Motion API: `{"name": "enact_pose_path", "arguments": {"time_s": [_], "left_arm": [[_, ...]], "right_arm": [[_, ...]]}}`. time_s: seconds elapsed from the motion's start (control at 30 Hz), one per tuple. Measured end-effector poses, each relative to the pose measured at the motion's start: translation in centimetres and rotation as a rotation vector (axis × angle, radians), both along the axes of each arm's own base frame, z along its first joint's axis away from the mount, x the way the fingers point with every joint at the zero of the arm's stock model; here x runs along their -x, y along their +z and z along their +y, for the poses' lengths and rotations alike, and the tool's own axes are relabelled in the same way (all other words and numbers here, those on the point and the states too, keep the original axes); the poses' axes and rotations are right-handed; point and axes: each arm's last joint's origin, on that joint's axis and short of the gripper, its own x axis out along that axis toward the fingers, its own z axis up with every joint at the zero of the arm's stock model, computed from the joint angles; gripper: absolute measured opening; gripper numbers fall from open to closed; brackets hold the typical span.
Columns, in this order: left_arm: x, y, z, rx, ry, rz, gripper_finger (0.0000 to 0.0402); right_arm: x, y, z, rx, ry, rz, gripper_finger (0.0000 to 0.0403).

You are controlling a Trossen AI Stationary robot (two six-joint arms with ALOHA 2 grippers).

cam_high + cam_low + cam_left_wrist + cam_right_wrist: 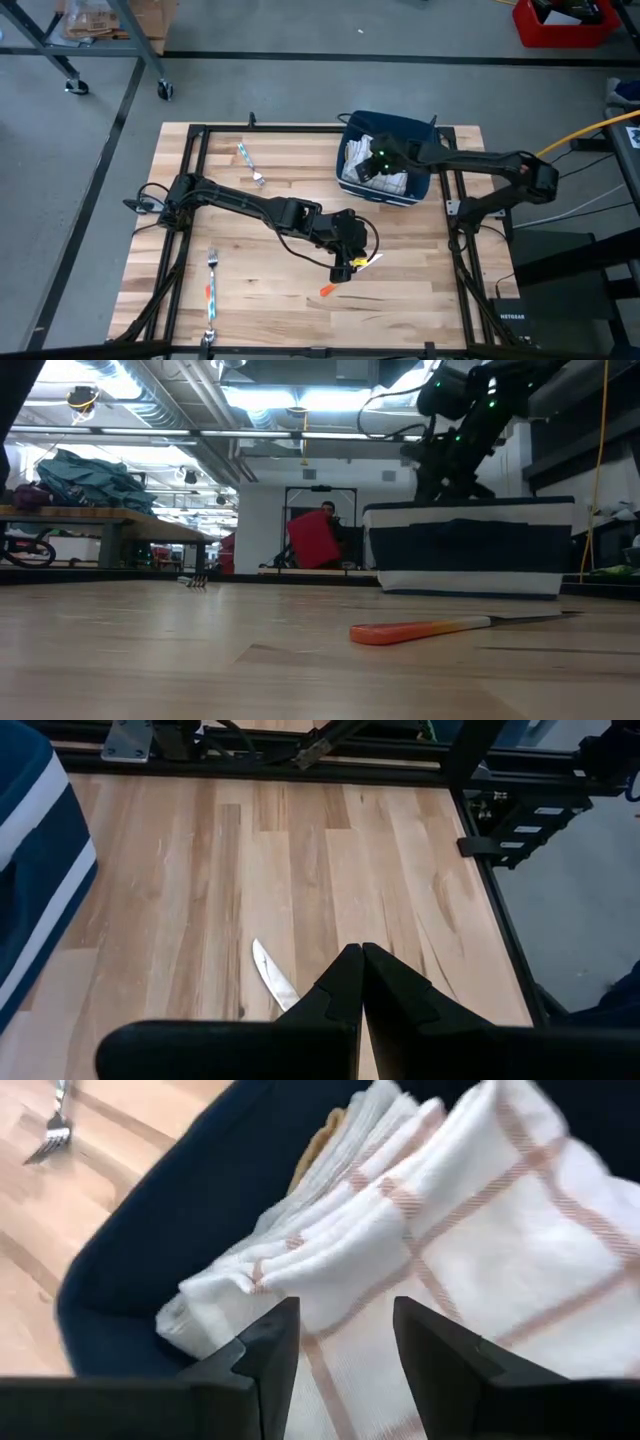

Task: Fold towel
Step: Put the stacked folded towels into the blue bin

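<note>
The towel lies bunched in the dark bin near the tabletop's far right corner, directly beneath the spread right end effector, while the left end effector, pressed together, waits mid-tabletop.

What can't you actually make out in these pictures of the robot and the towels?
- How many towels lie in the blue basket: right wrist view, the pile runs off the edges.
- The basket's contents: low view, its wall hides them.
- The knife handle: left wrist view, the shut left tool covers it.
- What the far item is: low view, too small.
</note>
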Motion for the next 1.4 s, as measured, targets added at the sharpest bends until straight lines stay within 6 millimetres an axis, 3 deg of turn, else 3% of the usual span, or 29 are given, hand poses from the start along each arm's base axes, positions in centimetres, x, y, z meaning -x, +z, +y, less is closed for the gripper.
{"name": "enact_pose_path", "arguments": {"time_s": [0.17, 0.37, 0.77, 0.97, 1.13, 1.4], "left_arm": [[0.0, 0.0, 0.0, 0.000, 0.000, 0.000, 0.0003], [0.0, 0.0, 0.0, -0.004, 0.006, -0.001, 0.0003], [0.0, 0.0, 0.2, -0.024, 0.034, -0.005, 0.0003], [0.0, 0.0, 0.2, -0.024, 0.035, -0.005, 0.0003], [0.0, 0.0, 0.2, -0.023, 0.036, -0.005, 0.0003], [1.2, 0.7, 0.5, 0.000, 0.070, 0.061, 0.0003]], "right_arm": [[1.8, 0.8, 0.8, -0.043, 0.010, 0.060, 0.0168], [2.9, 0.3, 1.4, -0.139, 0.038, 0.163, 0.0168], [2.9, -5.1, 1.4, -0.205, 0.024, 0.335, 0.0168], [2.7, -5.6, 1.3, -0.213, 0.032, 0.354, 0.0168], [2.6, -4.0, 1.2, -0.174, 0.040, 0.319, 0.0168], [2.1, 1.0, 0.8, -0.048, 0.018, 0.174, 0.0168]]}}
